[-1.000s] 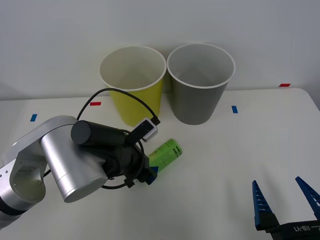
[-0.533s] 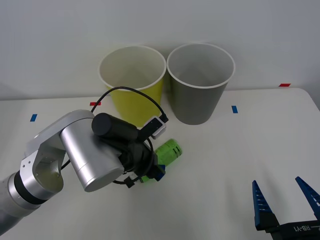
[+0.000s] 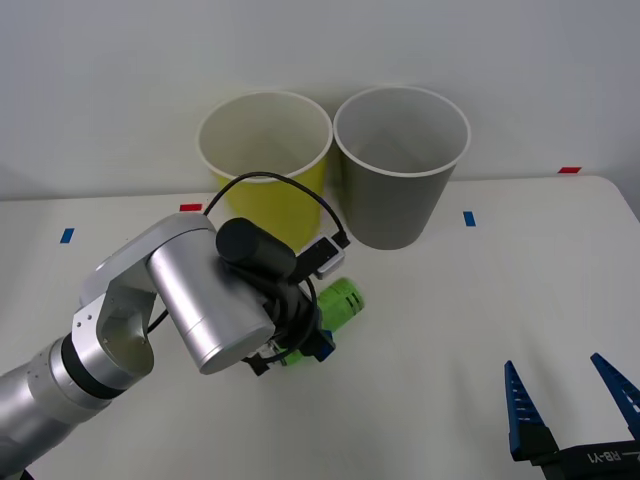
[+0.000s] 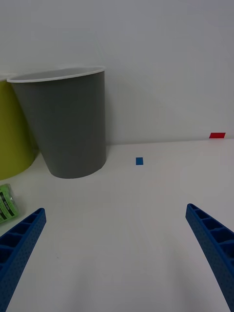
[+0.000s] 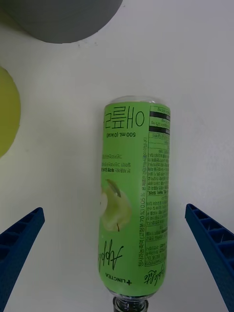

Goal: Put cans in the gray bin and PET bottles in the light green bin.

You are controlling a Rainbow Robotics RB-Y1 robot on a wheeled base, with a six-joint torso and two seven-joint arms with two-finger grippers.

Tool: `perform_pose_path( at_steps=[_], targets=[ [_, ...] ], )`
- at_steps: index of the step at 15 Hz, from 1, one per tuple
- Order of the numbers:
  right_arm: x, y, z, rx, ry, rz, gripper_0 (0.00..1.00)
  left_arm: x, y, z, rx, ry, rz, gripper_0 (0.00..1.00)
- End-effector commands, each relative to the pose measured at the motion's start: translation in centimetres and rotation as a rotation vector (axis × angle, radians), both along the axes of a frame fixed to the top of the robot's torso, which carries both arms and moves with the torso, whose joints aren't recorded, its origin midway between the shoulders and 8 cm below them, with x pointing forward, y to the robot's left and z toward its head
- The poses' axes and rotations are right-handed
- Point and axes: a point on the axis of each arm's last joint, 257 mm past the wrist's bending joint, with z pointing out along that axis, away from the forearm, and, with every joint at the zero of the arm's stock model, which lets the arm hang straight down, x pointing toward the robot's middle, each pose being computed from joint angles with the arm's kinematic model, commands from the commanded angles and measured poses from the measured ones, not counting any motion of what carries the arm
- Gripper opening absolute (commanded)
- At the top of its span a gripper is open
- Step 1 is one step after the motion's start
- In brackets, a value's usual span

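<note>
Small green-labelled plastic bottle (image 5: 135,204) lying on the table just before the lime tapered bin (image 3: 268,165), unbinned; left gripper (image 5: 117,263) spread wide astride it, not yet gripping; right gripper (image 4: 117,258) open, idle.

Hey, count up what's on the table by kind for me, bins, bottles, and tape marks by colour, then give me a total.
Bins: 2, the light green bin and the gray bin
PET bottles: 1, lying on its side
Blue tape marks: 2
Red tape marks: 2
Total: 7
</note>
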Motion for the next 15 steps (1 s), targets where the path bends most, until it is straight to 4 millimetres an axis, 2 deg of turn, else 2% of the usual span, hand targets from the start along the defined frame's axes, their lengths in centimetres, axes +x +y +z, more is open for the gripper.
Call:
perform_pose_path(
  at_steps=[1,3,6,15],
  targets=[
    [0.0,0.0,0.0,0.000,0.000,0.000,1.00,0.5,-0.7,-0.7,0.057,-0.015,-0.022,1.00],
    [0.0,0.0,0.0,0.000,0.000,0.000,1.00,0.4,-0.8,-1.2,0.086,0.005,-0.018,1.00],
    [0.0,0.0,0.0,0.000,0.000,0.000,1.00,-0.3,-1.0,-0.8,0.143,0.039,-0.009,0.98],
    [0.0,0.0,0.0,0.000,0.000,0.000,1.00,0.8,-2.6,-1.6,0.200,0.053,-0.032,0.95]
  ],
)
